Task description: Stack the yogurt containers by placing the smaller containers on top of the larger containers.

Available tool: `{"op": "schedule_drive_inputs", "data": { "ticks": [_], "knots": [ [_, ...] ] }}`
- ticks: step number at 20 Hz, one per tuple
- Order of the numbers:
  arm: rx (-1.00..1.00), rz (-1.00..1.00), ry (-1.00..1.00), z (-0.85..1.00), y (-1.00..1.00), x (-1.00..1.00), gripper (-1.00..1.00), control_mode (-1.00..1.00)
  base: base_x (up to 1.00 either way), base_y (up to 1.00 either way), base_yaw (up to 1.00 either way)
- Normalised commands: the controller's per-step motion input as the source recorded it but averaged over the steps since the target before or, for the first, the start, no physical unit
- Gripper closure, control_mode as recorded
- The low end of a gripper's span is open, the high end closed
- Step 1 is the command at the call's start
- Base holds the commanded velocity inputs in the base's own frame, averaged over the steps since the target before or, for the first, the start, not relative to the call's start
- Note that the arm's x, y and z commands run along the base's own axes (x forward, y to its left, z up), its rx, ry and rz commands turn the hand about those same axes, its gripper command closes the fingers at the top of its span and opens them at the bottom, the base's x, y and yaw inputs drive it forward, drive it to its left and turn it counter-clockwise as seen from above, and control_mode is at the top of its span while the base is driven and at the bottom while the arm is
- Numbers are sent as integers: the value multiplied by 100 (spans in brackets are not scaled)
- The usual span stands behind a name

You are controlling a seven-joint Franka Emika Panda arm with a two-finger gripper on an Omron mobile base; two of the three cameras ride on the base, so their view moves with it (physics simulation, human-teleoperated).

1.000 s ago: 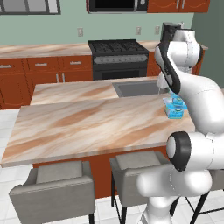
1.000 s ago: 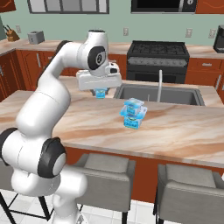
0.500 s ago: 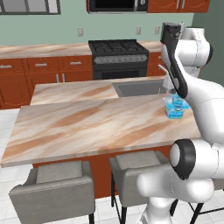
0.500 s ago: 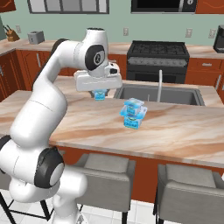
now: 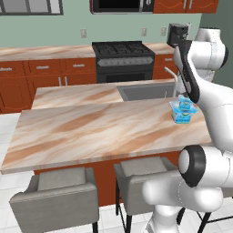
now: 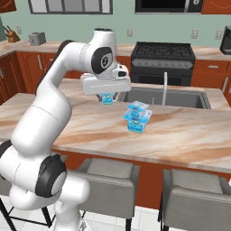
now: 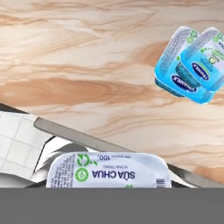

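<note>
My gripper point(image 6: 107, 96) hangs over the island counter point(image 6: 72, 122), shut on a small light-blue yogurt tub point(image 6: 107, 98). That tub's white label lies along the bottom of the hand view point(image 7: 107, 171) and hides the fingertips. The other two yogurt tubs point(image 6: 137, 117) stand stacked near the sink, to the right of the gripper, the upper one a little off centre. They appear overlapping at the upper right of the hand view point(image 7: 192, 65) and beside the arm in the left base view point(image 5: 183, 111). The held tub is apart from the stack and above the counter.
A sink point(image 6: 180, 98) with a tall faucet point(image 6: 164, 86) lies just behind the stack. A stove point(image 6: 162, 55) stands at the back wall, a coffee machine point(image 5: 176, 34) on the rear counter. Grey stools point(image 6: 108, 176) line the island's front edge.
The hand with the held tub has drifted slightly lower and to the right, toward the stack. The two stacked tubs have not moved.
</note>
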Motion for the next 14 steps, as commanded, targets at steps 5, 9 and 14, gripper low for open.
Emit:
{"op": "schedule_drive_inputs", "data": {
  "ticks": [5, 9, 14],
  "knots": [
    [0, -3, -5, 0, -24, 0, 100, -100, 0, 0, 0],
    [0, -2, -14, 0, -21, 1, 100, -100, 0, 0, 0],
    [0, -1, -22, -2, -18, 4, 100, -100, 0, 0, 0]
  ]
}}
